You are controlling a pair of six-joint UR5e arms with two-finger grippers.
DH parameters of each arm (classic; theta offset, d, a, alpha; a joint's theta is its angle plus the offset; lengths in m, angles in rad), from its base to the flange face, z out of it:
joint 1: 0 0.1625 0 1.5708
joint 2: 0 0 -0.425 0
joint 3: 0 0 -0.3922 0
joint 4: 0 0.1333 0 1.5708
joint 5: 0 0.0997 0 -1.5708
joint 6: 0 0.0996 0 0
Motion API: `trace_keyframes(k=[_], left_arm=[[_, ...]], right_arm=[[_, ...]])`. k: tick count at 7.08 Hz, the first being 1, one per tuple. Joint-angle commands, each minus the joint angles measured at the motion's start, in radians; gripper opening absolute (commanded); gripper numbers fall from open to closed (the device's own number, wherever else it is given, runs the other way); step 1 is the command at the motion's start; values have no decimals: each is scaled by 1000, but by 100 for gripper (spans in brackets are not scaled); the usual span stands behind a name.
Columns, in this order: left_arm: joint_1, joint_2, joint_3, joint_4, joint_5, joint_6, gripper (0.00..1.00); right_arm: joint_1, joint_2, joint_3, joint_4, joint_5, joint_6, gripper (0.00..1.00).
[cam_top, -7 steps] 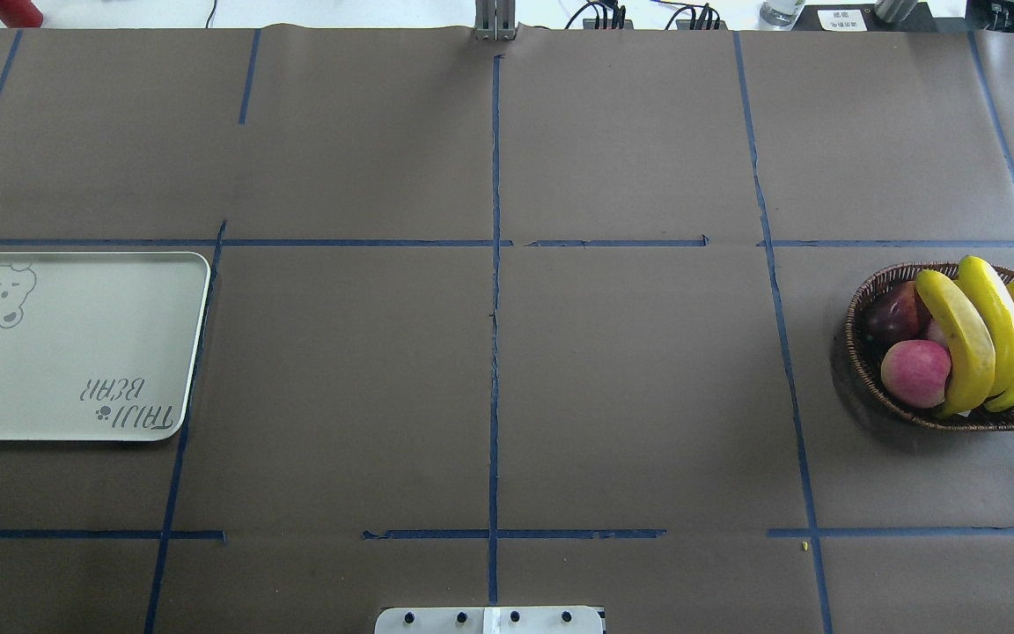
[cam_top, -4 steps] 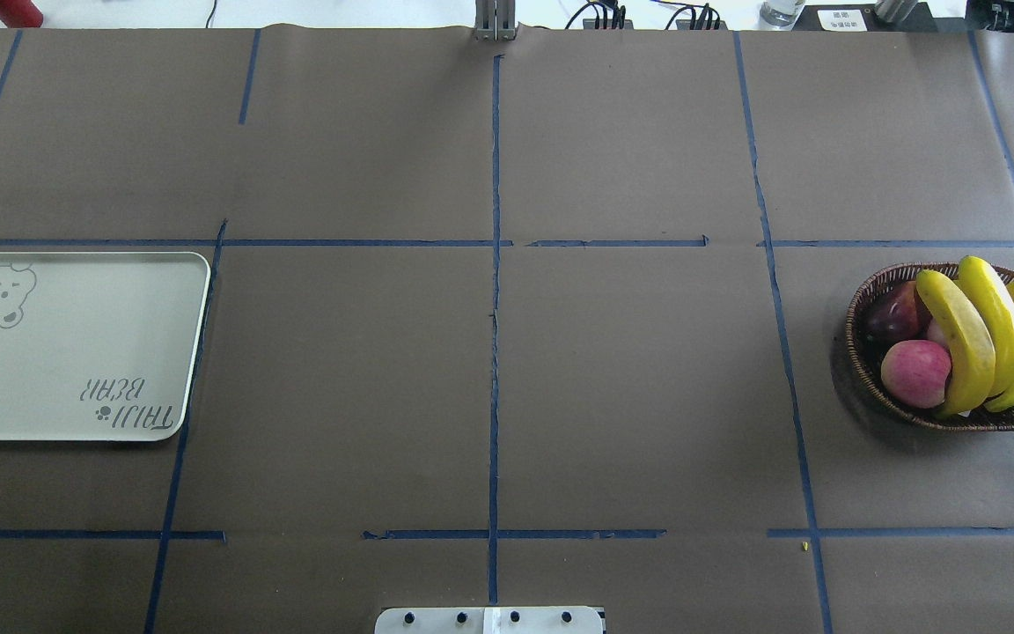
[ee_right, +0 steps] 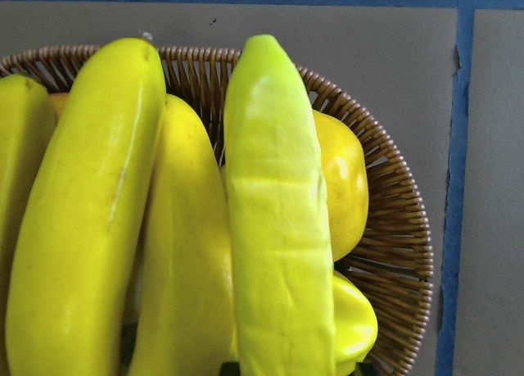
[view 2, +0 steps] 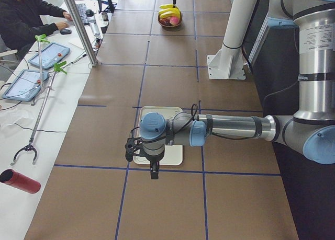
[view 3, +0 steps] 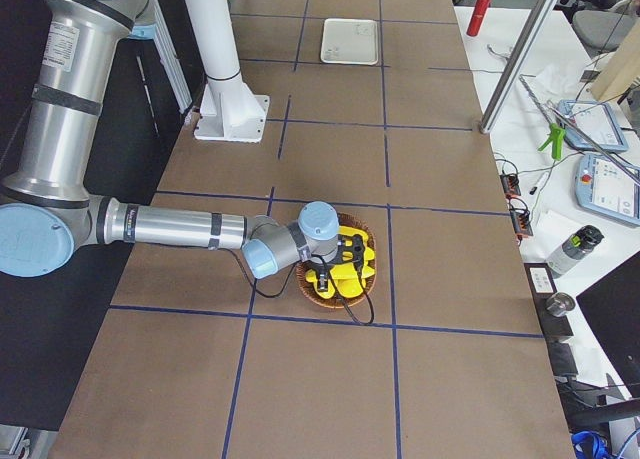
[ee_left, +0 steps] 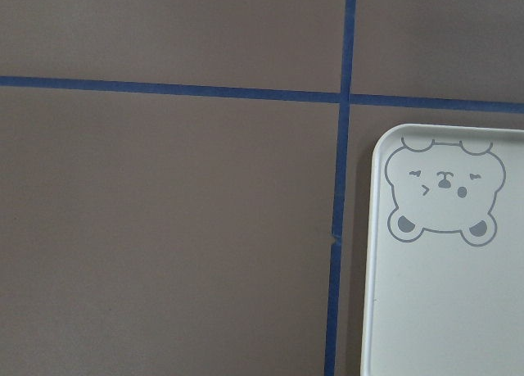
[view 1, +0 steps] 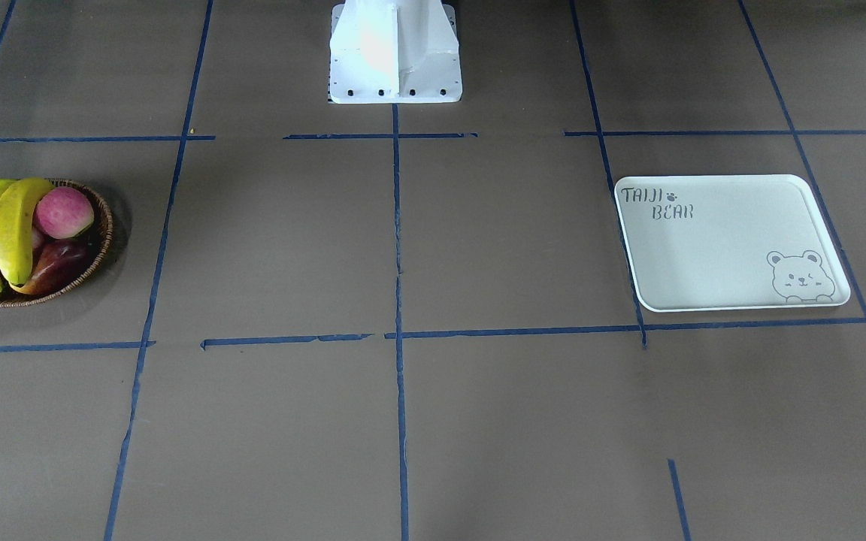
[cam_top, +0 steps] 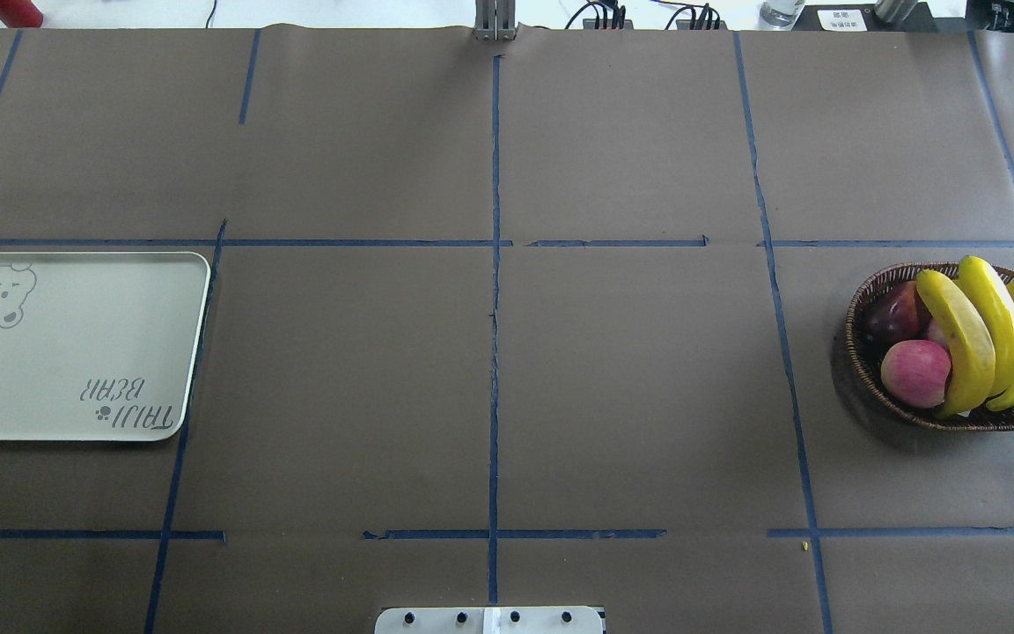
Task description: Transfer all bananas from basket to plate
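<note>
The bananas [cam_top: 991,330] lie side by side in the wicker basket [cam_top: 859,357] at the right end of the bench [cam_top: 630,396]. They share it with a pink apple [cam_top: 915,372] and a dark red fruit [cam_top: 892,315]. The plate [cam_top: 76,352] sits at the left end, well apart. The right gripper [view 3: 347,267] hangs directly over the bananas. The left gripper [view 2: 152,169] hangs at the plate's outer edge. The opening of the left gripper cannot be determined, and the right gripper is partly open.

a pink apple [cam_top: 915,373] sits just beside a dark red apple [cam_top: 892,315].
</note>
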Motion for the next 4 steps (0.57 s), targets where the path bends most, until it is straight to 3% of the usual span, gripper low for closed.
trace_keyframes(k=[1, 3, 4], left_arm=[[0, 1, -1, 1, 0, 0, 100], [0, 0, -4, 0, 0, -2, 100], [0, 1, -6, 1, 0, -2, 100]], right_arm=[[34, -1, 13, 1, 10, 1, 0], [239, -4, 58, -9, 111, -17, 0], [272, -13, 91, -13, 134, -22, 0]])
